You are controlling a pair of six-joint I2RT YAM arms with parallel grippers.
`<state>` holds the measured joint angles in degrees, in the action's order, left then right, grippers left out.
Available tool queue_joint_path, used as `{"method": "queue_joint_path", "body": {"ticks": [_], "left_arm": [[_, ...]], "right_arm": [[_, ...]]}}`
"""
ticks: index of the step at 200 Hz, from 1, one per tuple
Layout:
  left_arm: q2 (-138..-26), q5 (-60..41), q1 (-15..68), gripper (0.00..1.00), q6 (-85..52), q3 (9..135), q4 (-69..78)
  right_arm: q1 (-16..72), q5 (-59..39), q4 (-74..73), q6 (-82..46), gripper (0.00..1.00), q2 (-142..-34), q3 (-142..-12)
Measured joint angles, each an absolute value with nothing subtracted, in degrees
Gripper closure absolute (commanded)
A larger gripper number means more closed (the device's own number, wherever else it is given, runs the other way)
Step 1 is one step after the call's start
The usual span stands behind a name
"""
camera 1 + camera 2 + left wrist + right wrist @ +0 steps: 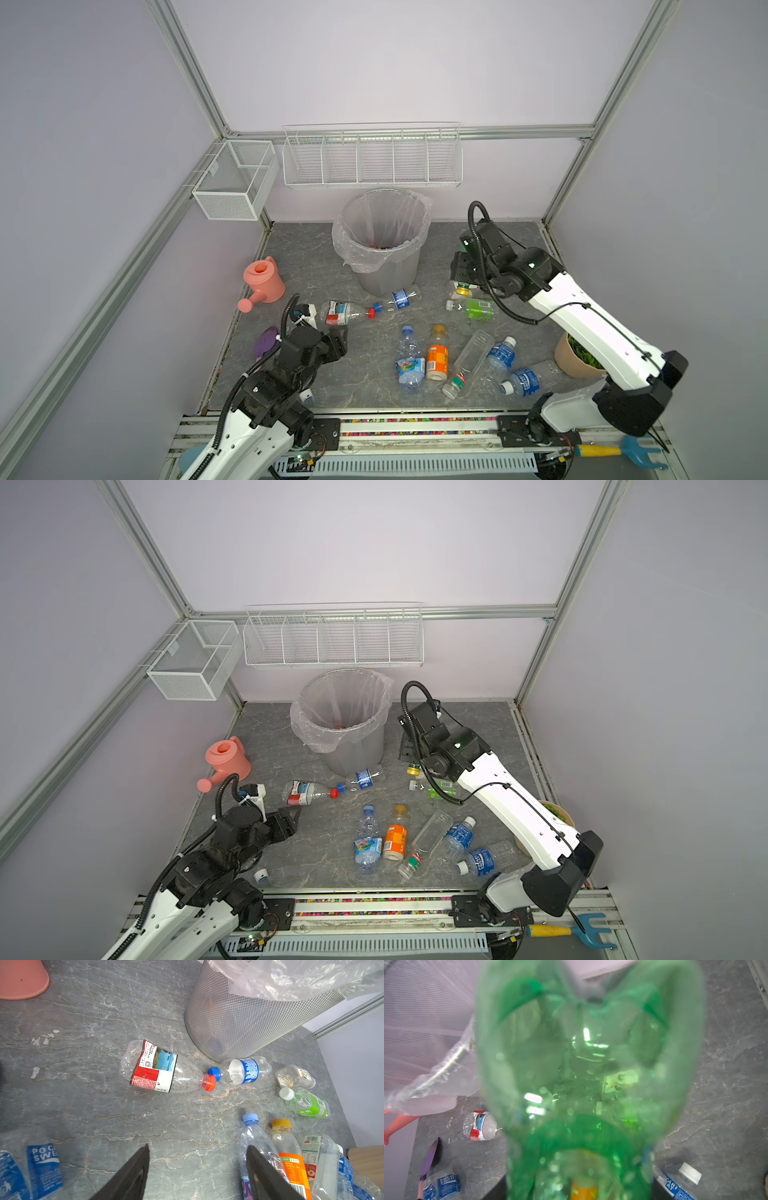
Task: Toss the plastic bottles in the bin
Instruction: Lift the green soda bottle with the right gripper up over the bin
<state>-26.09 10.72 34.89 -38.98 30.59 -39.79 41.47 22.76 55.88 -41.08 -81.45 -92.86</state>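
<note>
White plastic arm shells [590,328], black joint housings [528,270], ribbed black cable hoses [470,222]; left gripper [197,1146] with tapered fingers [133,1172], apparently matte black.

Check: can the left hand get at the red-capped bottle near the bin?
Probably yes. The left hand is open and empty, and only bare tabletop lies between it and the red-capped bottle; the blue-capped bottle lies at its cap end.
</note>
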Motion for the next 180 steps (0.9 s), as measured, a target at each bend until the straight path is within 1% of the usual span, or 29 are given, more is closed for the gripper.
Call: {"method": "queue_joint_path", "body": {"ticks": [44, 82, 123, 180], "left_arm": [[-26.5, 10.7, 34.9, 0.27, -39.0, 30.6, -39.8], [-27.1, 10.7, 34.9, 0.27, -39.0, 30.6, -39.7], [-27.4, 10.7, 34.9, 0.27, -39.0, 30.6, -39.7], [-27.9, 10.7, 34.9, 0.27, -39.0, 30.6, -39.2]], "right_arm": [[41.5, 22.6, 53.1, -34.9, 0.68, -78.5, -95.9], [41.5, 21.7, 49.8, -30.1, 0.71, -76.0, -96.7], [41.5, 20.8, 46.6, -26.0, 0.70, -74.1, -99.3], [41.6, 16.8, 42.9, -23.4, 0.73, -76.4, -105.9]]}}
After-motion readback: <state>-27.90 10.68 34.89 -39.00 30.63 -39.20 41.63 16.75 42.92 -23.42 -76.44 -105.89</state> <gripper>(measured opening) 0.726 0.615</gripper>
